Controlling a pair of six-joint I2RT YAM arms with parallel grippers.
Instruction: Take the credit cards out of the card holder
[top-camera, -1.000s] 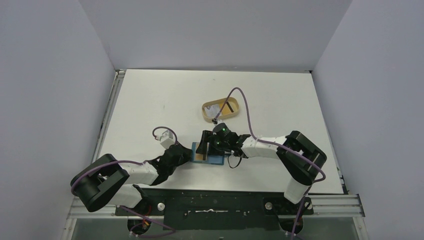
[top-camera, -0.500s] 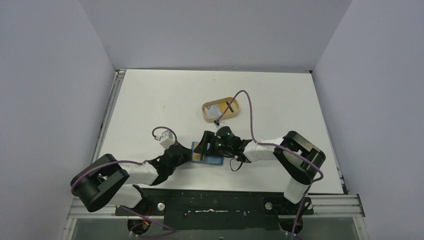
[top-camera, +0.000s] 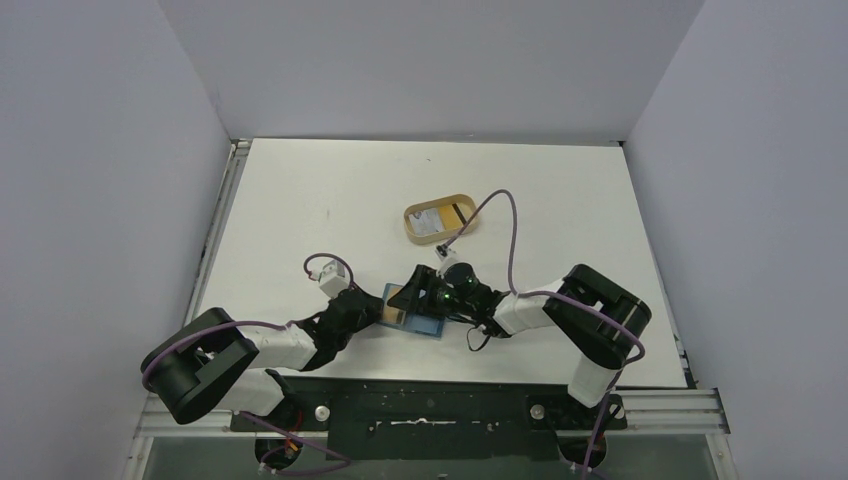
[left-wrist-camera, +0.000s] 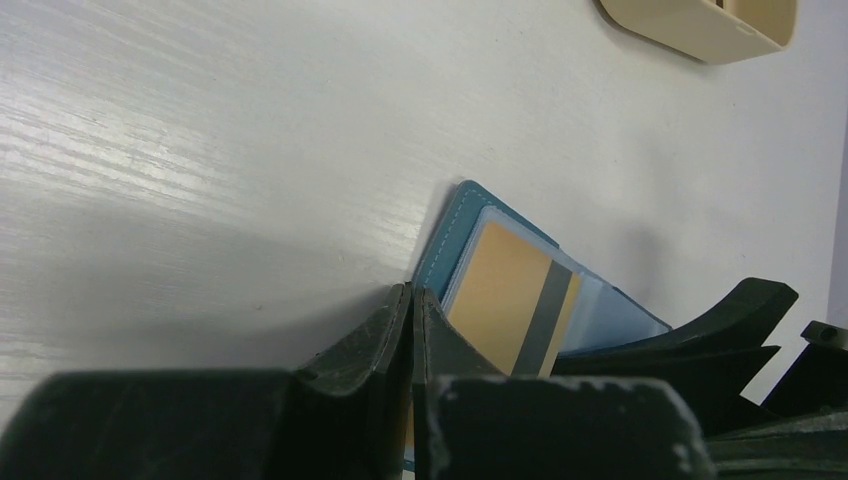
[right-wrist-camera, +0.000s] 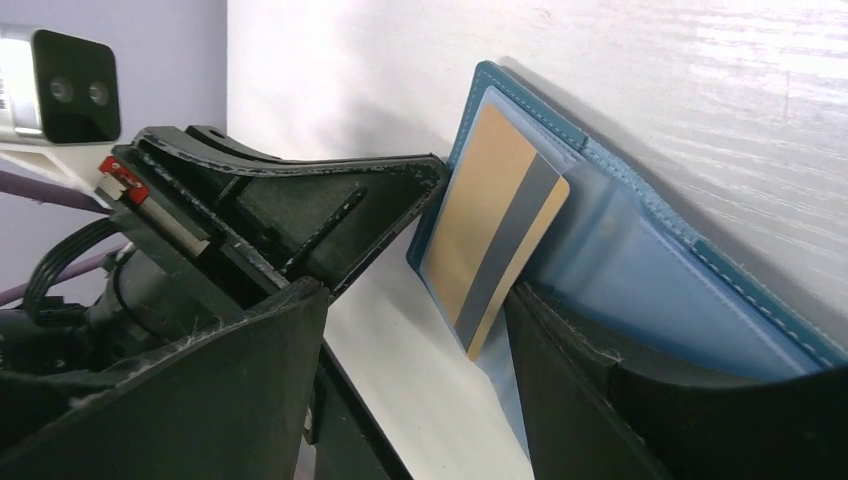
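The teal card holder (top-camera: 418, 318) lies open on the table between both arms. A gold-tan credit card (right-wrist-camera: 495, 235) with a dark stripe sticks partly out of its clear slot, also showing in the left wrist view as the same card (left-wrist-camera: 505, 300). My left gripper (left-wrist-camera: 412, 292) is shut, its tips pressed at the card holder's (left-wrist-camera: 455, 235) left edge. My right gripper (right-wrist-camera: 410, 370) is open over the holder, one finger (right-wrist-camera: 610, 390) resting on the clear slots, with the card's free edge between the fingers. Another gold card (top-camera: 456, 214) and a whitish card (top-camera: 428, 221) lie in the tray.
A tan oval tray (top-camera: 473, 212) stands on the table behind the holder, its corner showing in the left wrist view as the tray (left-wrist-camera: 690, 25). The right arm's purple cable (top-camera: 500, 215) loops over the tray. Grey walls close in the table on three sides.
The right wrist has swung nearer and higher over the holder, turning a little. Its cable loop has shifted right. The left arm has stayed put.
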